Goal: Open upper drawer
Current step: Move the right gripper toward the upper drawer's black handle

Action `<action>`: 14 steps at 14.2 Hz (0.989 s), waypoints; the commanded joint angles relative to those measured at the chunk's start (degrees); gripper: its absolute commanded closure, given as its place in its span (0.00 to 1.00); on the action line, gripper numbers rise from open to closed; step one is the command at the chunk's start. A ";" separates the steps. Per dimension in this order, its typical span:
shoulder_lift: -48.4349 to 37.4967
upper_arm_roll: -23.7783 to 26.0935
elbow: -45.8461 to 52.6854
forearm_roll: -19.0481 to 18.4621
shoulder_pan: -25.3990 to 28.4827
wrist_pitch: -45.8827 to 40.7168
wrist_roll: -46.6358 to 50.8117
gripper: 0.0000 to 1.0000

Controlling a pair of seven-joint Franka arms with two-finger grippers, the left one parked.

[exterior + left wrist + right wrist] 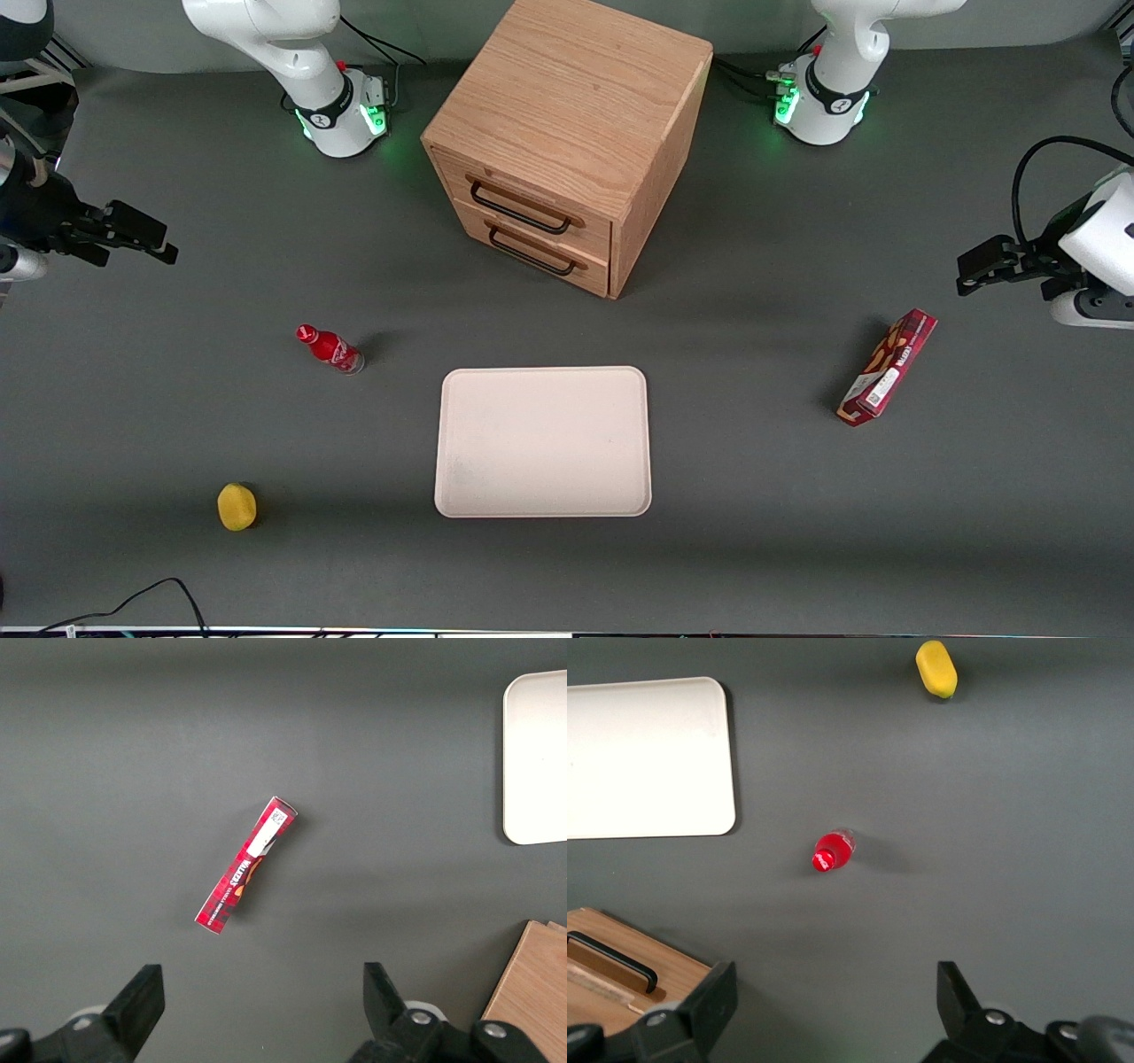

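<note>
The oak cabinet (pixel 567 97) stands at the middle of the table, far from the front camera. Its upper drawer (pixel 532 197) is shut, with a thin black bar handle (pixel 518 209). The matching bottom drawer (pixel 545 255) sits under it, also shut. My right gripper (pixel 158 241) hovers high over the table at the working arm's end, well apart from the cabinet. Its fingers are open and empty. In the right wrist view the gripper (pixel 837 992) is over bare table. A corner of the cabinet (pixel 664 973) with a black handle (pixel 611 958) shows beside one finger (pixel 713 997).
A small red bottle (pixel 330 348) (pixel 833 850) stands between the gripper and the cream tray (pixel 542 440) (pixel 647 757). A yellow fruit (pixel 236 506) (pixel 936 669) lies nearer the front camera. A red snack box (pixel 888 366) (pixel 246 865) lies toward the parked arm's end.
</note>
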 commanded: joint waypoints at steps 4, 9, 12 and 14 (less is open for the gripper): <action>-0.69 0.29 0.76 -0.73 0.11 -1.67 -0.34 0.00; -0.08 4.23 1.72 0.15 0.63 -2.37 0.09 0.00; 2.29 10.29 2.25 0.85 0.99 -1.93 -0.08 0.00; 4.49 14.77 2.52 1.73 0.99 -1.23 -0.42 0.00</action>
